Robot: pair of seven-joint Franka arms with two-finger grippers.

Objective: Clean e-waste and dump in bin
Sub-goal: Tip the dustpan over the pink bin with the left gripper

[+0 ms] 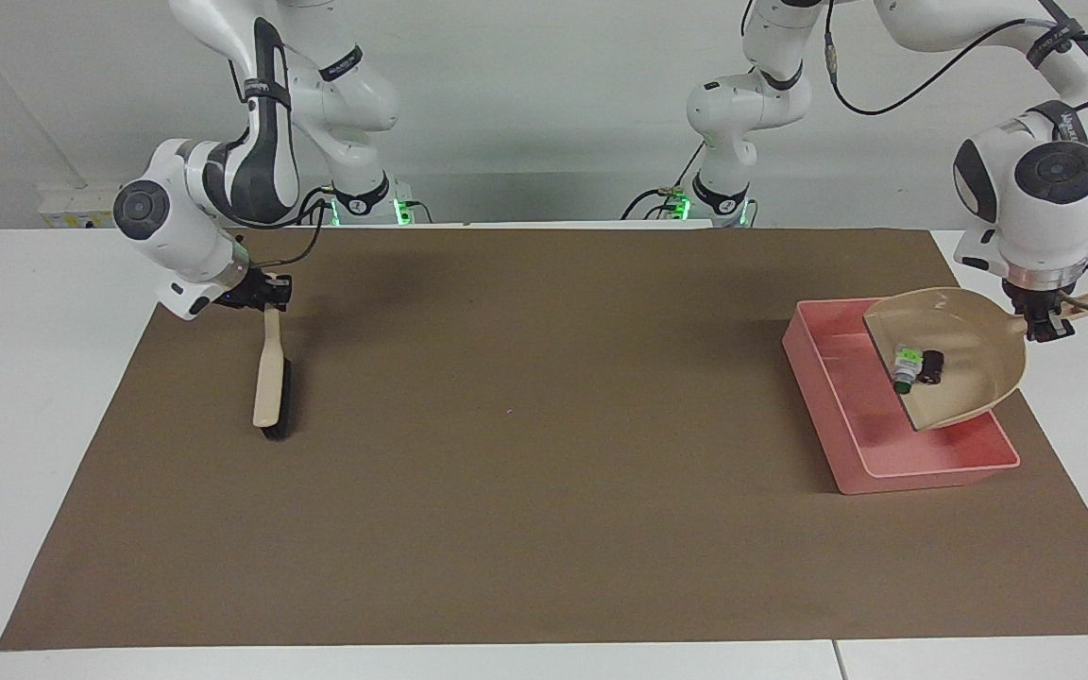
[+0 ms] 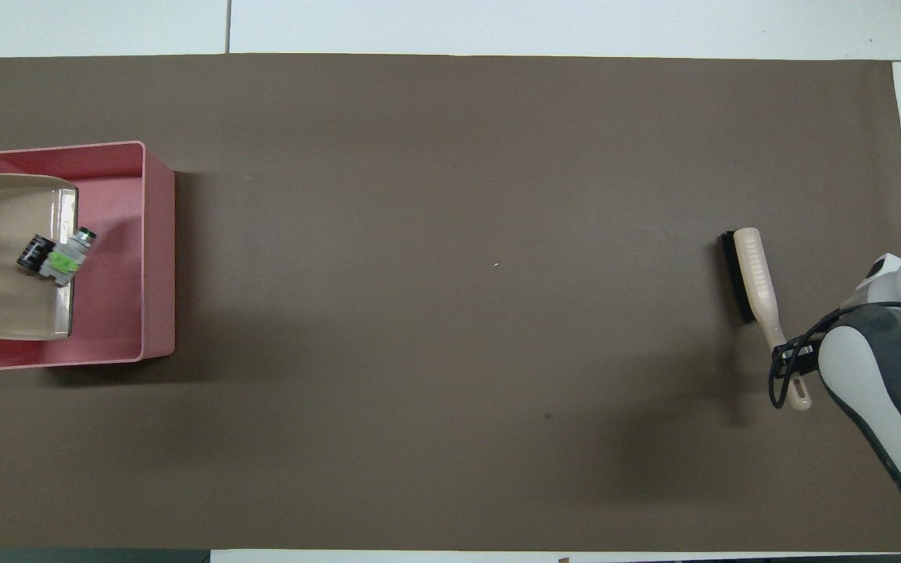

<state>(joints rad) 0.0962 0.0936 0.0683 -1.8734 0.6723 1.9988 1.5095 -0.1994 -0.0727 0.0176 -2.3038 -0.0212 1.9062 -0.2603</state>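
Up over the bin [image 1: 846,416], the left gripper [image 1: 1041,324] is clamped on the handle of the dustpan [image 1: 974,378], which tilts mouth-down toward the bin's floor. Two bits of e-waste lie at the pan's lip: a white piece [image 1: 905,364] with a green tip pointing into the bin, and a dark stub [image 1: 931,366] touching it. At the other end, the right gripper [image 1: 265,300] grips the brush [image 1: 272,392] by its handle, bristle end on the mat [image 1: 544,453].
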